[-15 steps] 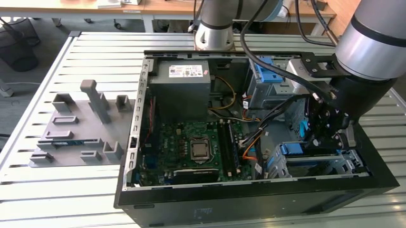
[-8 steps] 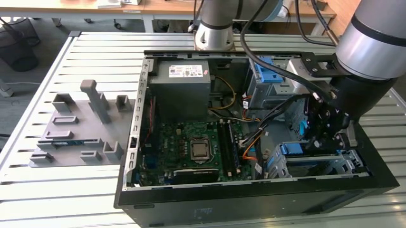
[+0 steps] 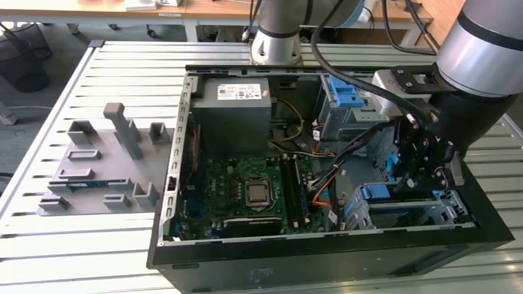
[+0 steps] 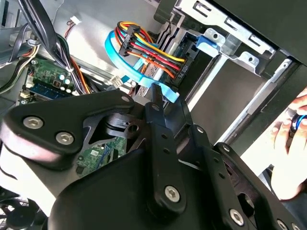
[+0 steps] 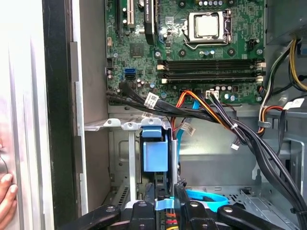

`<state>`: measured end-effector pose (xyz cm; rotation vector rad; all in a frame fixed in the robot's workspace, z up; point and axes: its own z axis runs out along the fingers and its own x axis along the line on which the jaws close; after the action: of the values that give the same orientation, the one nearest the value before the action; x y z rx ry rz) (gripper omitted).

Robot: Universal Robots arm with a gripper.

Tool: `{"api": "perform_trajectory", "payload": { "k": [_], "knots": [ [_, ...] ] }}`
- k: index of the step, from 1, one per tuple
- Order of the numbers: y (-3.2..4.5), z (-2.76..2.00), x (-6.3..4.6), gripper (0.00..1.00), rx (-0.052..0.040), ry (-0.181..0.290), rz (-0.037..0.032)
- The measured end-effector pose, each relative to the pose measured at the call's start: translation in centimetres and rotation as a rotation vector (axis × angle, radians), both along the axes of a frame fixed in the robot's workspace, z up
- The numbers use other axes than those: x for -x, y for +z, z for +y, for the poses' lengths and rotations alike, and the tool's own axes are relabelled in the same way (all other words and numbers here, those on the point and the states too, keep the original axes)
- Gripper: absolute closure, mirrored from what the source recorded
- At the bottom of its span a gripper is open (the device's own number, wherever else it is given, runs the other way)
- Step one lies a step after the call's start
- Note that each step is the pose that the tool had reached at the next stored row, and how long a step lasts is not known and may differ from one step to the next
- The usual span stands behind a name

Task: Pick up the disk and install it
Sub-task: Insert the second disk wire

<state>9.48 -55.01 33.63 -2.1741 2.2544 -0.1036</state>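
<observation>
At the exterior view's left, a grey moulded fixture plate with upright holders (image 3: 102, 168) lies on the slatted metal table (image 3: 49, 245). To its right stands the open black computer case (image 3: 327, 260). Inside it, the grey boxy power supply with a white sticker (image 3: 237, 107) sits at the far left. The green motherboard with its square processor socket (image 3: 257, 191) lies nearer.

Further right, a blue plastic latch bracket (image 3: 347, 98) tops the grey metal drive bay (image 3: 339, 119) at the far side.

At the case's near right corner, the disk (image 3: 380, 192) sits in a lower grey metal cage. Its blue plastic carrier frame (image 5: 156, 155) shows end-on there in the first wrist view.

The black gripper (image 3: 413, 180) hangs directly over this cage, just beside the carrier. In the first wrist view the gripper (image 5: 165, 194) is next to a bundle of coloured cables. It is part open; whether it grips anything cannot be determined.
</observation>
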Motion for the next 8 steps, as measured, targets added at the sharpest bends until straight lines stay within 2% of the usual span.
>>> {"api": "perform_trajectory", "payload": {
  "k": [8],
  "knots": [
    [0.77,0.0,0.0,0.69,0.0001,0.0,0.0]
  ]
}}
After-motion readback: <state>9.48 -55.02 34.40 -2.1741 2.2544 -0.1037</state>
